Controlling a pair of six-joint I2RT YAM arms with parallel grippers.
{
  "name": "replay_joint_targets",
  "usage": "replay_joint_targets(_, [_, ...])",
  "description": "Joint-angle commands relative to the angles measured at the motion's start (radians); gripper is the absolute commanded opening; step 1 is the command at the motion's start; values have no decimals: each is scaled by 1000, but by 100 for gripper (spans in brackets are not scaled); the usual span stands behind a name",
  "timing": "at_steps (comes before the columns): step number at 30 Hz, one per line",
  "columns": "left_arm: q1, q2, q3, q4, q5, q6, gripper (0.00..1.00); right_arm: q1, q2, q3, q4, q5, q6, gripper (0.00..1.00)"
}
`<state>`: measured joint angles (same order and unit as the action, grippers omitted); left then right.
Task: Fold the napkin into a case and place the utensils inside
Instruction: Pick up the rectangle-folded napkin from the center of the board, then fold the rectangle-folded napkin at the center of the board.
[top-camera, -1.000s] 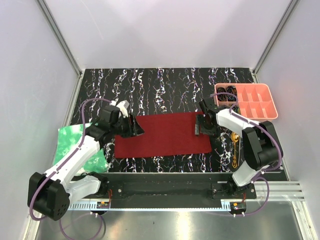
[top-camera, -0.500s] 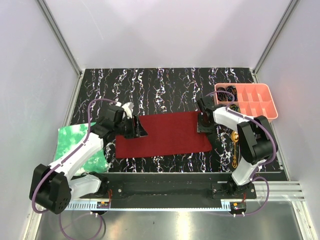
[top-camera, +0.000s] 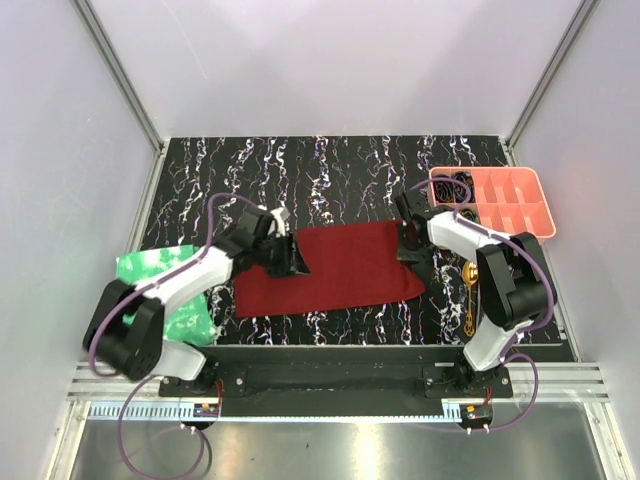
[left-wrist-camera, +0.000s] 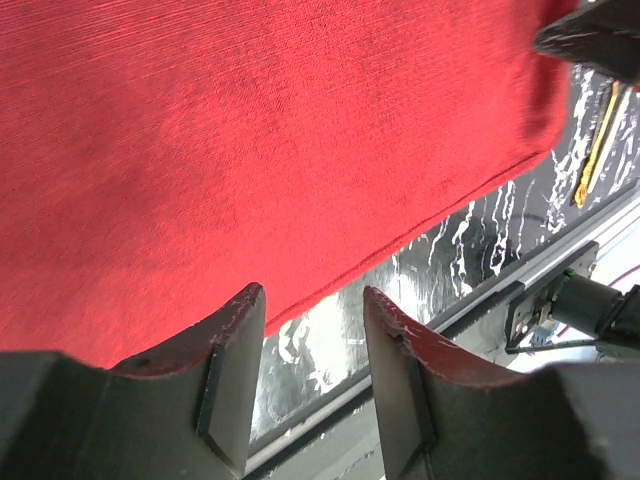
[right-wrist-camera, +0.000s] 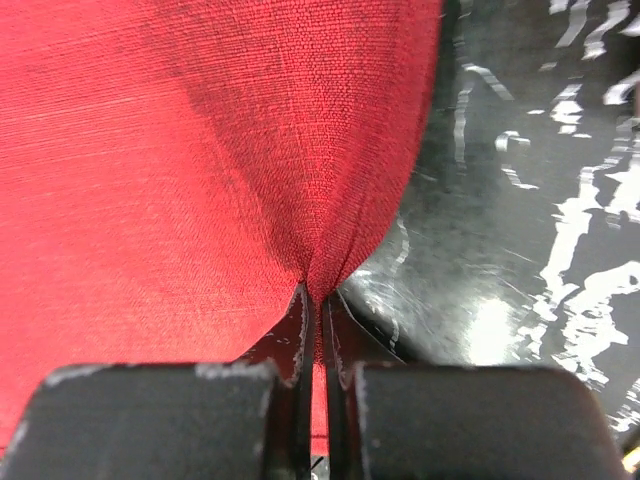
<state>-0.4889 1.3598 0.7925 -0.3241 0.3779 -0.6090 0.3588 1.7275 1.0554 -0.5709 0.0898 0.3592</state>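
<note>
Right fingers (right-wrist-camera: 160, 420) are clenched on the right edge of the napkin (top-camera: 345, 265), and the cloth bunches into the pinch, probably to lift that side for folding. Left fingers (left-wrist-camera: 225, 350) stand apart over the left end, gripping nothing. The napkin lies spread mid-surface (top-camera: 330, 170), with the utensils (top-camera: 469, 290) off to its right.

Left end effector (left-wrist-camera: 312, 296) agape — right end effector (right-wrist-camera: 313, 302) clenched
</note>
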Motion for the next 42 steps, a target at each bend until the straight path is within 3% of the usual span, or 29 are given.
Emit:
replay_joint_targets(1, [-40, 136, 103, 128, -3, -61, 45, -59, -123, 18, -12, 51, -42, 0])
replay_joint_targets(7, [-92, 396, 235, 145, -89, -112, 42, -101, -190, 26, -17, 47, -66, 0])
replay_joint_targets(15, [-132, 561, 307, 200, -54, -153, 39, -55, -244, 58, 0, -65, -40, 0])
replay_joint_targets(21, [-123, 367, 222, 198, -97, -155, 43, 75, -226, 156, -46, -85, 27, 0])
replay_joint_targets(27, [1, 170, 49, 149, -34, -161, 41, 193, -155, 242, -72, -87, 116, 0])
replay_joint_targets(29, [45, 105, -2, 123, -54, -149, 31, 222, -128, 271, -70, -87, 145, 0])
replay_joint_targets(32, [85, 55, -110, 129, -77, -155, 23, 279, -92, 310, -70, -81, 188, 0])
replay_joint_targets(36, [92, 39, -183, 122, -177, -133, 17, 330, -51, 342, -50, -87, 257, 0])
replay_joint_targets(42, [93, 48, -257, 171, -200, -150, 8, 397, 30, 402, 3, -148, 337, 0])
